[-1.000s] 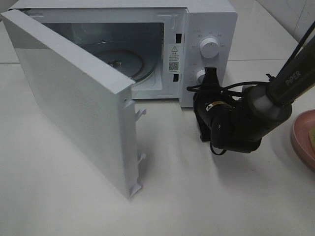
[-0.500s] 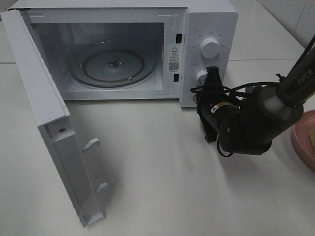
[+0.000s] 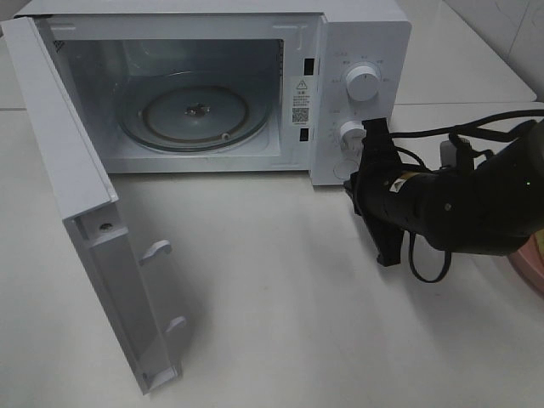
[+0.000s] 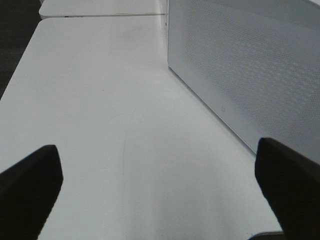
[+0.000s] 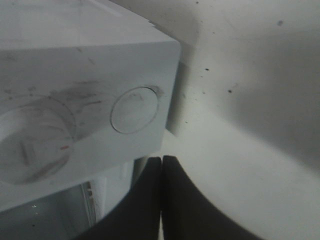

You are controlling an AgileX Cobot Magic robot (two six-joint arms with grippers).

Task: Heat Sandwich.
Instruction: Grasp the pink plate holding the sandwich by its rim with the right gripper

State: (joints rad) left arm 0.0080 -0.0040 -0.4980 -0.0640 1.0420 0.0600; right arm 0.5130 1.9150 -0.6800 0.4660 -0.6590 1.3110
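Observation:
The white microwave stands at the back with its door swung wide open to the left and a bare glass turntable inside. My right gripper is shut and empty, its tips just in front of the round button at the bottom of the control panel; its fingertips are pressed together. Only a sliver of the pink plate shows at the right edge behind my right arm. The sandwich is hidden. My left gripper is open and empty over the table, beside the door's outer face.
Two white dials sit on the microwave's control panel. The open door juts toward the front left of the white table. A black cable loops off my right arm.
The microwave door has swung from partly open to wide open. My right arm has dropped lower and drawn back to the right, now covering most of the pink plate.

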